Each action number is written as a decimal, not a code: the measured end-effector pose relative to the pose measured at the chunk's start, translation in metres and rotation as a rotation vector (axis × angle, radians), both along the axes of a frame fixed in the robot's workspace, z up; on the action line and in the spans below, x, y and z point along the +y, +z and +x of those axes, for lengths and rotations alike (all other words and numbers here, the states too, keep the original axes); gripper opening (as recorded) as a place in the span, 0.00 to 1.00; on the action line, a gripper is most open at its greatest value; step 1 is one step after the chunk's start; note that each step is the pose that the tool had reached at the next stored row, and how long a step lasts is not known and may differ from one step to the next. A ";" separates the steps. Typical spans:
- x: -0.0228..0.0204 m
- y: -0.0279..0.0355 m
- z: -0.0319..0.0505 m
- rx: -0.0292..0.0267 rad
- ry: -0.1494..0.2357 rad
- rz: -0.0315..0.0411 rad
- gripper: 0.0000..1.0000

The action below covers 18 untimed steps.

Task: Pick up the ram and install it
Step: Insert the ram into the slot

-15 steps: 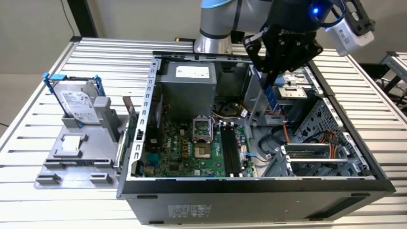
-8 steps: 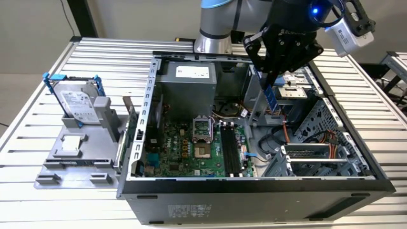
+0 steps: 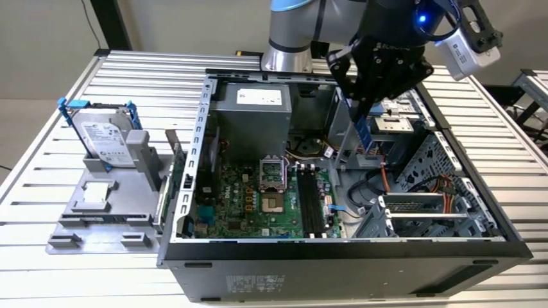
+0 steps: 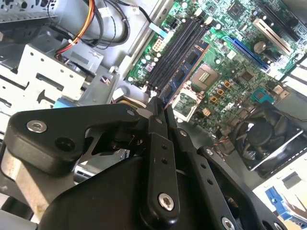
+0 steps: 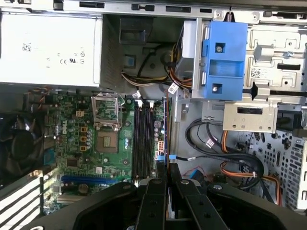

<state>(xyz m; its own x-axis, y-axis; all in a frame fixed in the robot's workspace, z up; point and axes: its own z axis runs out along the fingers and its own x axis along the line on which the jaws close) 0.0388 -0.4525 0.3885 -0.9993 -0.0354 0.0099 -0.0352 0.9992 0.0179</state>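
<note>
I am working the arm from far away. The gripper has its fingers squeezed tight on the ram. The ram hangs straight down, thin and flat, over the open computer case. It is not in a slot yet. In the exterior view it sits at about one o'clock from the long black slots and well above them.

In the second wrist view the ram sticks out from the gripper and points toward the slots. In the first wrist view I see the ram edge on, just beside the slots.

To do this step well, I think I must keep the stick straight, not tipped. Its long edge should line up with one slot, right along it. I should push softly and evenly.

A white label is on the power box. Another is on the hard drive, at nine o'clock from the case. Their print is tiny, so I leave it unread.
</note>
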 end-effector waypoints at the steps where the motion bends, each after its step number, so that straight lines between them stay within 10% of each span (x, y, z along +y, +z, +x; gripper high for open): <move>1: 0.0000 -0.0007 0.0000 -0.0001 0.000 0.0001 0.00; 18: 0.0000 -0.0134 0.0000 0.0000 0.000 0.0000 0.00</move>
<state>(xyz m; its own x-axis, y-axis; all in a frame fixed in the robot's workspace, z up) 0.0388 -0.4525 0.3751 -0.9993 -0.0355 0.0099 -0.0353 0.9992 0.0178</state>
